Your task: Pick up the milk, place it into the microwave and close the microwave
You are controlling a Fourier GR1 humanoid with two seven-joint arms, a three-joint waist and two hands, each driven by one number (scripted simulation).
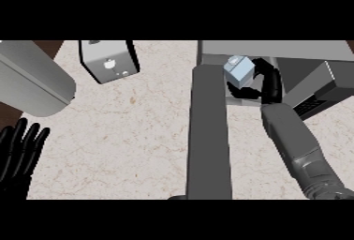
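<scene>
The milk (239,70) sits inside the microwave (276,49) cavity, at its left side, just behind the open door (210,136); the carton stands tilted, long axis roughly upright. The right hand (266,82) lies directly to the carton's right, fingers curled about it; whether they clasp it or have begun to part cannot be told. The door projects toward the viewer, edge-on, left of the right forearm; the right arm must clear the cavity before the door swings. The left hand (19,150) rests open at the lower left edge, fingers up, well apart from the door. Count: one milk; one microwave; one toaster-like appliance (108,61); one grey cylinder (34,79).
</scene>
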